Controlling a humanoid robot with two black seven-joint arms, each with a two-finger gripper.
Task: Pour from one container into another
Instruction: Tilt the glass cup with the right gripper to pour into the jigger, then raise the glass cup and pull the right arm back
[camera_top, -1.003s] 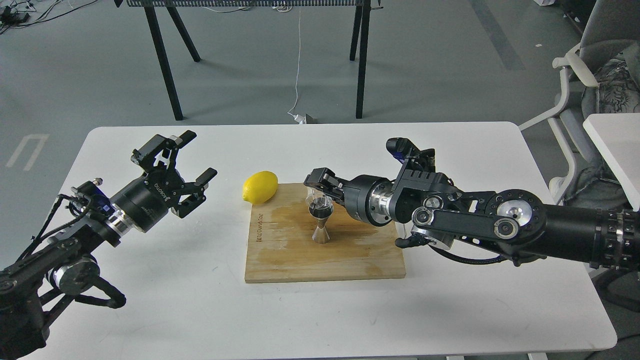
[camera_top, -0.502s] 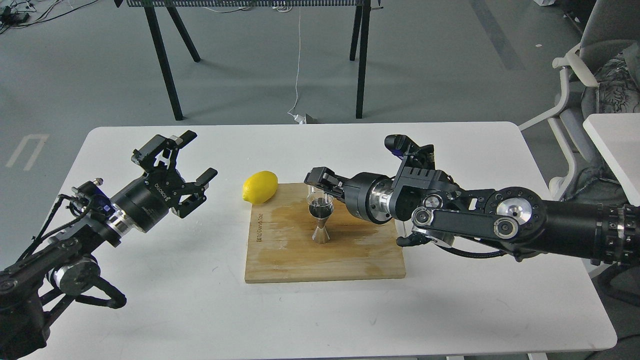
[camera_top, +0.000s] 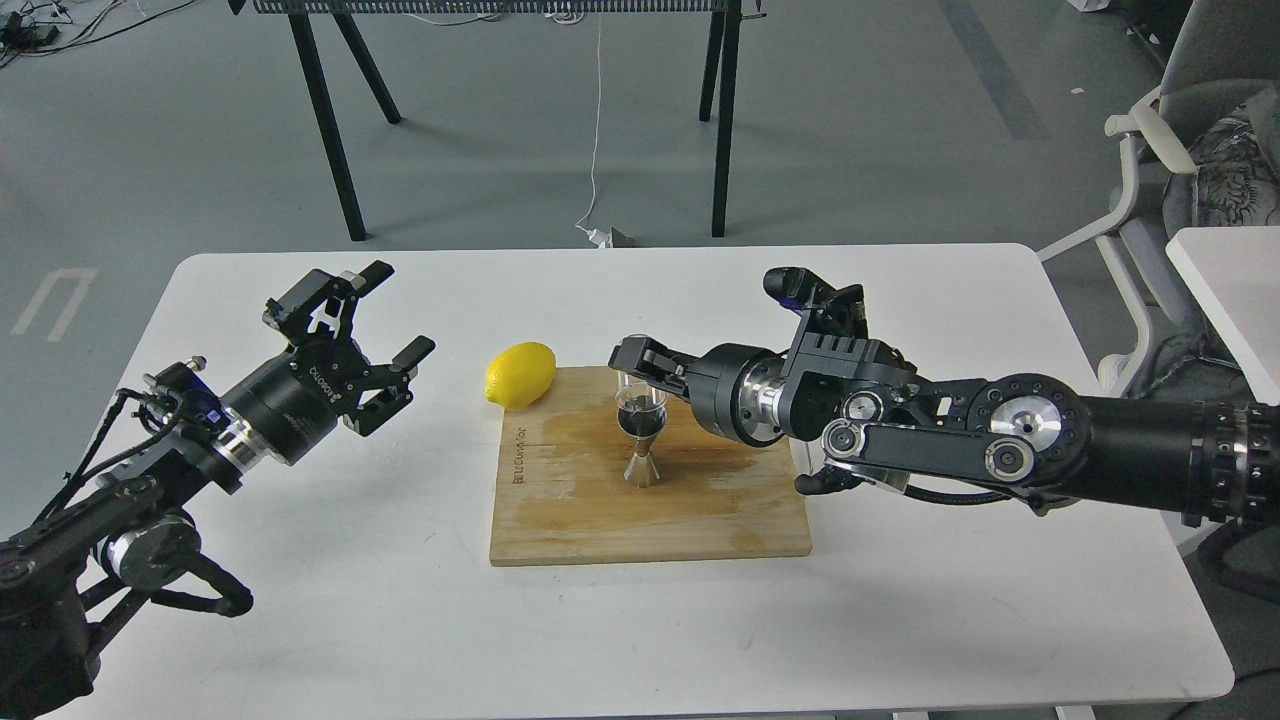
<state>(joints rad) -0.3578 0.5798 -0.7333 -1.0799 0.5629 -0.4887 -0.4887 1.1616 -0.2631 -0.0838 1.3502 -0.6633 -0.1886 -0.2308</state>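
The steel hourglass jigger (camera_top: 640, 455) stands upright on the wooden board (camera_top: 650, 525), with dark reflections in its upper cone. Right above its rim hangs the small clear glass cup (camera_top: 641, 398), and my right gripper (camera_top: 633, 368), reaching in from the right, is shut on it. The cup is faint against the dark fingers, so its tilt is hard to judge. My left gripper (camera_top: 392, 312) hovers open over the left part of the table, well apart from the board, with nothing between its fingers.
A yellow lemon (camera_top: 520, 374) lies at the board's far left corner. The board has a damp stain around the jigger. The white table (camera_top: 300, 600) ends close in front. An office chair (camera_top: 1190, 170) stands at the right.
My right wrist has turned slightly, but the cup still sits at the same height over the jigger. The left arm has not moved.
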